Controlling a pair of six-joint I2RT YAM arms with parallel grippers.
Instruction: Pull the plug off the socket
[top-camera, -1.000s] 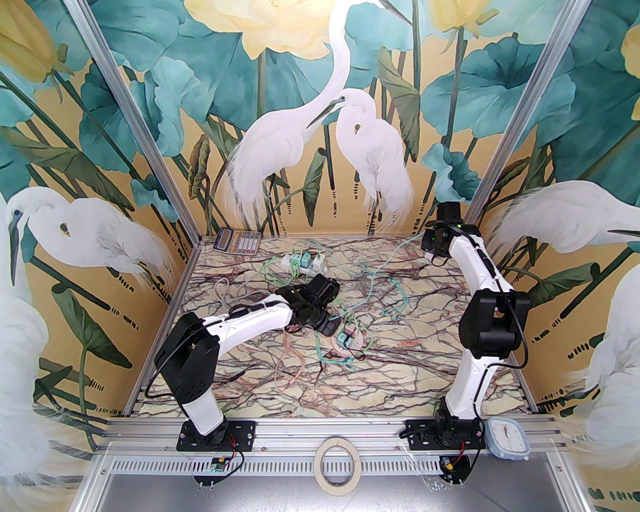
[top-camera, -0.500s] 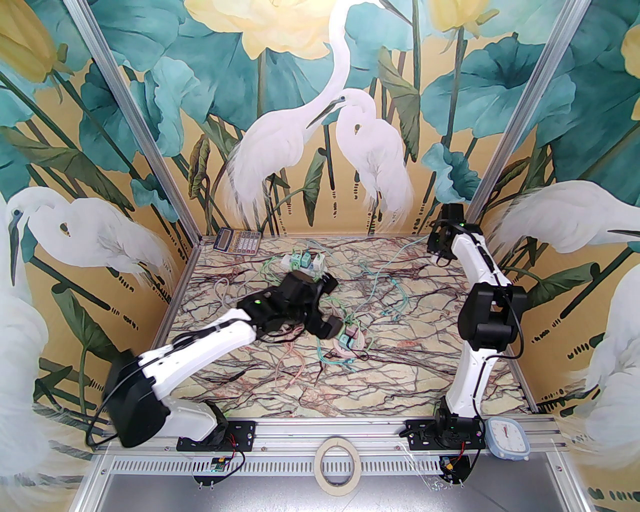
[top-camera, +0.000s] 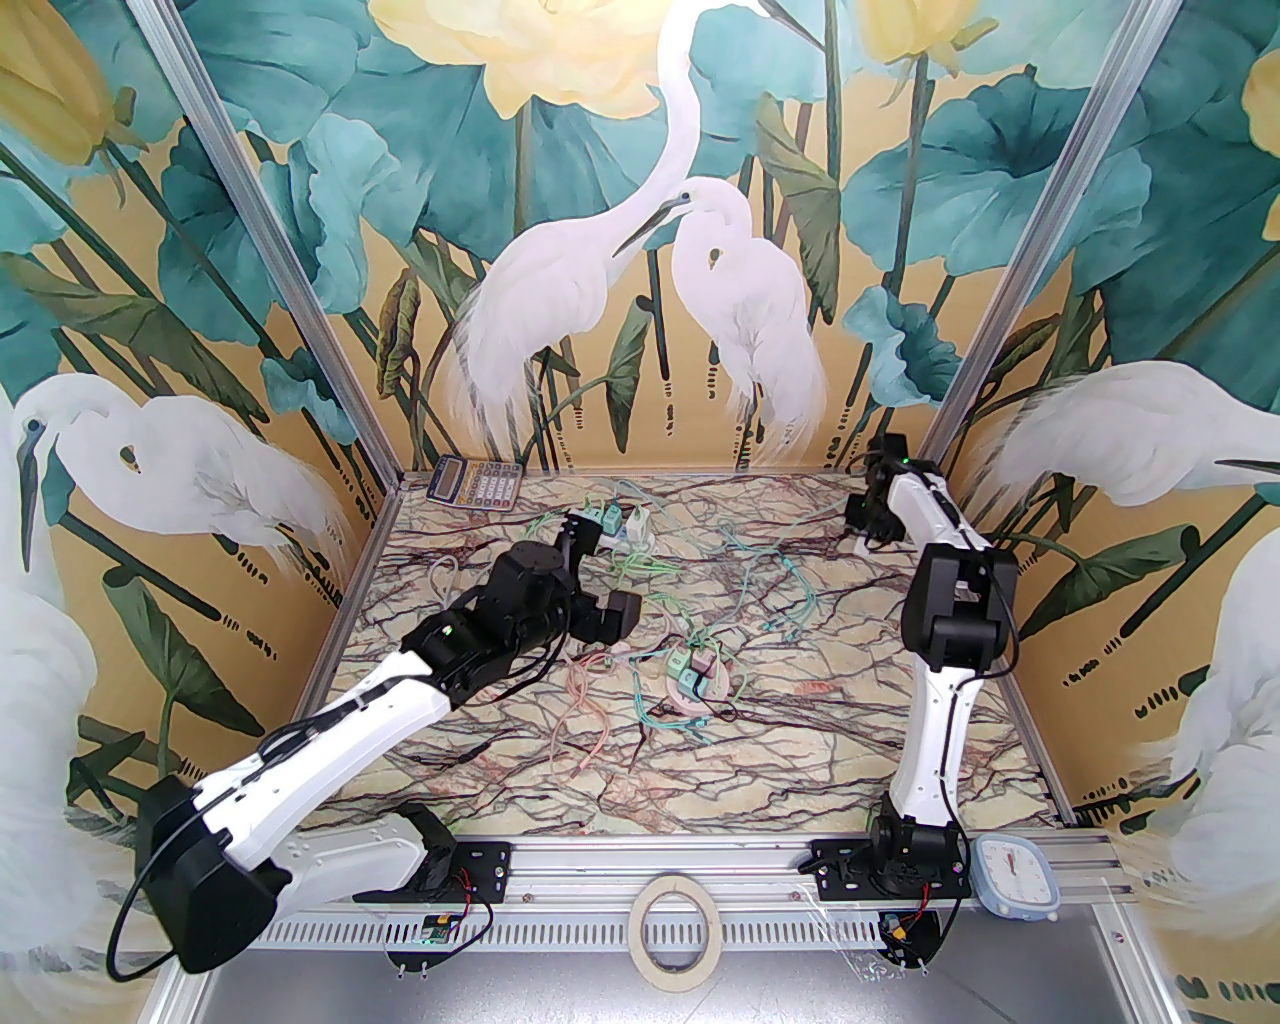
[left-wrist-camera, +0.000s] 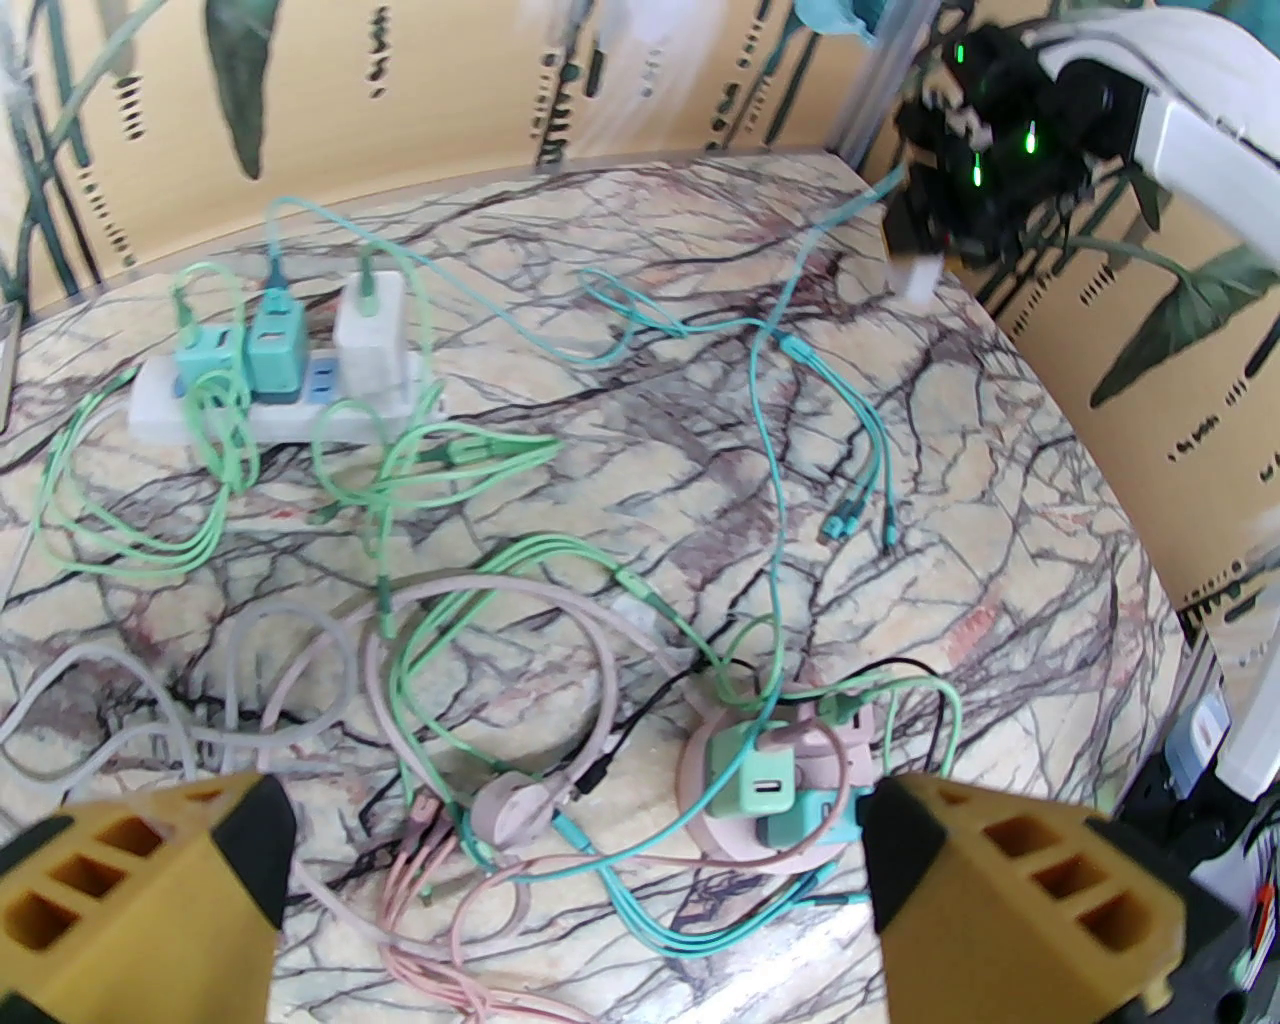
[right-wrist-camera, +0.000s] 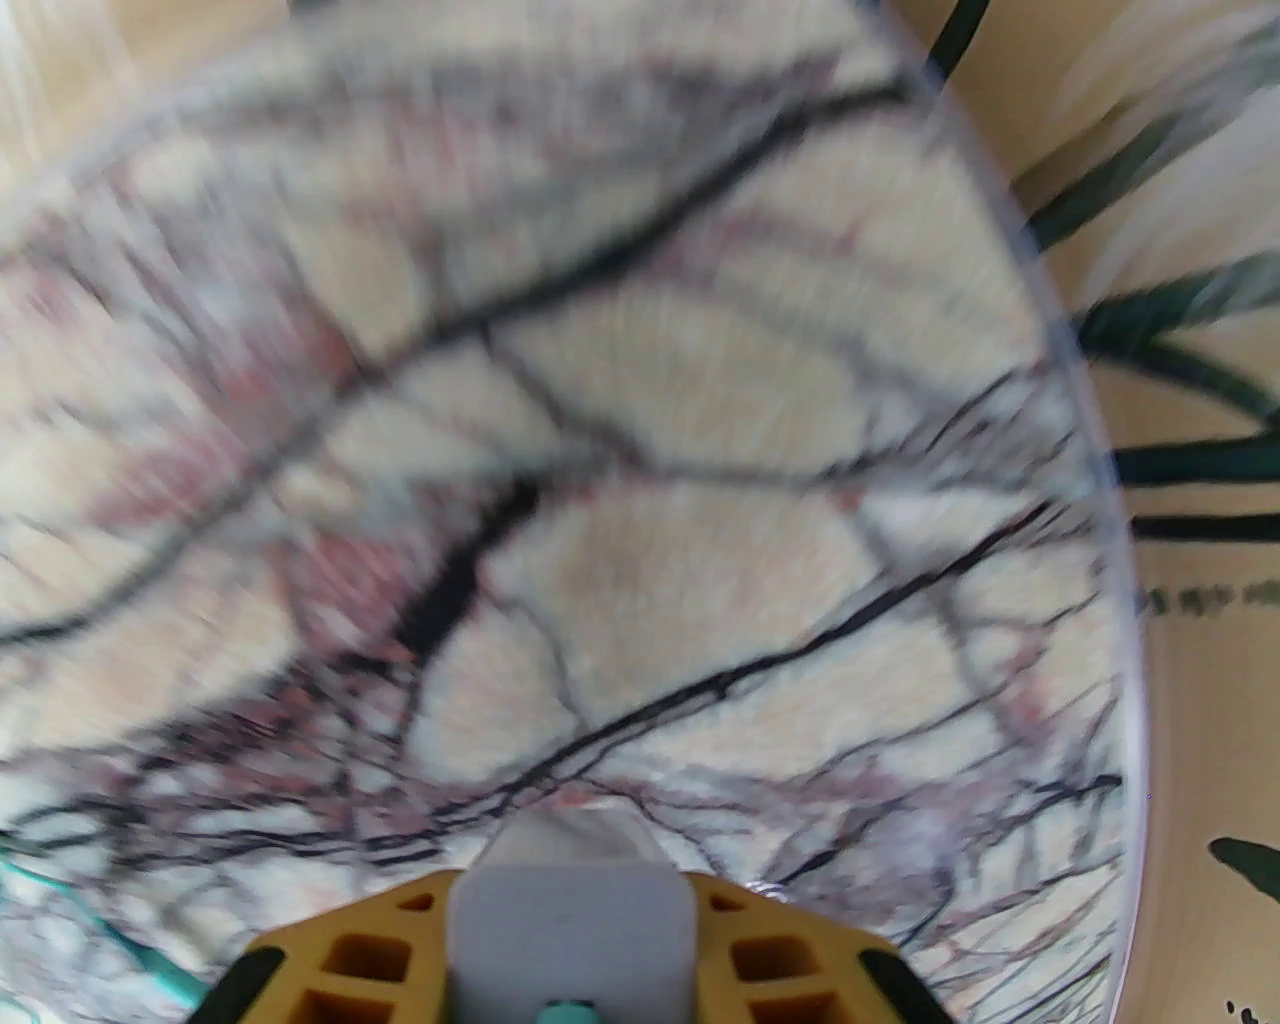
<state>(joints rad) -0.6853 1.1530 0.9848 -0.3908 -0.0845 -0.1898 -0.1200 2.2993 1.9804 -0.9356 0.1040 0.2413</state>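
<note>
Over the table, from above, we see the right gripper (top-camera: 868, 522) low in the far right corner. Its fingers are narrowed onto the white plug (top-camera: 863, 546), which is well apart from the power strip (top-camera: 638, 538) at far centre. We judge that the plug is carried there to set it clear of the tangle. The left gripper (top-camera: 600, 572) hovers just near of the strip with its fingers wide, probably lining up on another charger.

From the left wrist, the yellow fingers (left-wrist-camera: 150, 900) stand wide, holding nothing, with loose cables on the table (left-wrist-camera: 1000, 480) below. Far right, the white plug (left-wrist-camera: 918, 275) hangs under the right gripper (left-wrist-camera: 935, 240). Its long axis is roughly upright with the free end down, and its teal cable (left-wrist-camera: 790, 330) trails left.

From the right wrist, the plug (right-wrist-camera: 570, 930) sits clamped between the fingers (right-wrist-camera: 340, 965). Its long axis runs along them towards the marble, with the cable end nearest us. We cannot tell where its prongs are.
</note>
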